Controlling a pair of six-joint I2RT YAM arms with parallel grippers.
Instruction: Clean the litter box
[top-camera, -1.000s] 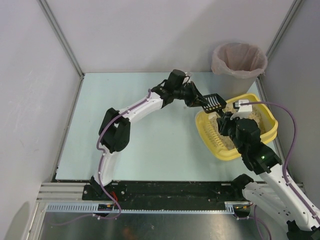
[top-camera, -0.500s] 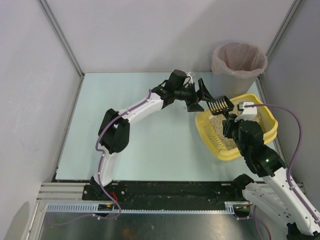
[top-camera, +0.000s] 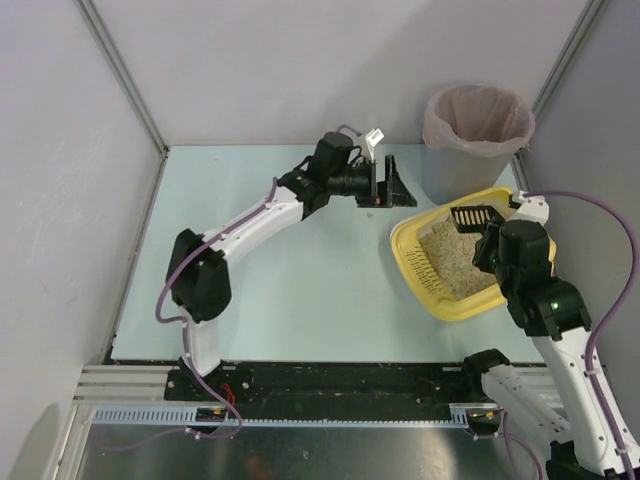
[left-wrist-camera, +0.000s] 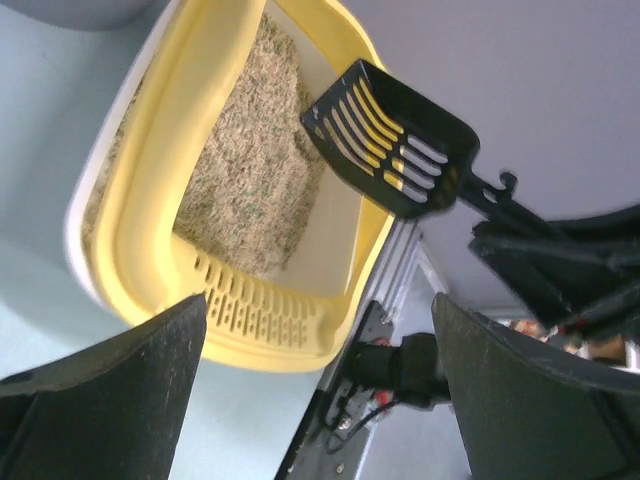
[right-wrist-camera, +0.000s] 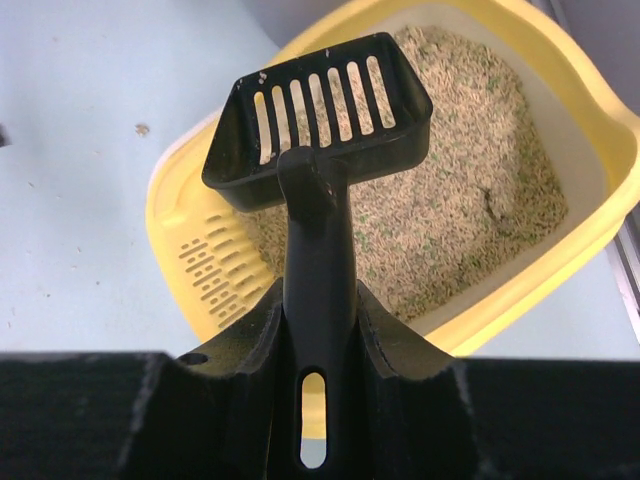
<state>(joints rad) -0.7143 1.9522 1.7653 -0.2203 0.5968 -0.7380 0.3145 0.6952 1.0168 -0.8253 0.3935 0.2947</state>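
The litter box (top-camera: 413, 264), a shallow yellow plastic tray with a wide rim, sits just below and ahead of the right claw (right-wrist-camera: 320, 322), with beige granular litter (top-camera: 455, 258) inside. It is judged a stiff, light shell weighted by loose fill that would spill if tilted, so the rim is the sound hold. The right claw is clamped on the handle of a black slotted plastic scoop (right-wrist-camera: 320, 105), poised above the litter. The left claw (top-camera: 392, 186) gapes wide and empty, with the tray ahead of it. The pale table (top-camera: 280, 290) looks smooth. A grey round bin with pink liner (top-camera: 478, 120) stands beyond the tray.

The left arm stretches forward with the left gripper (top-camera: 397, 185) spread wide and empty, while the right gripper (right-wrist-camera: 320, 335) clamps the litter scoop (right-wrist-camera: 318, 120) by its handle.
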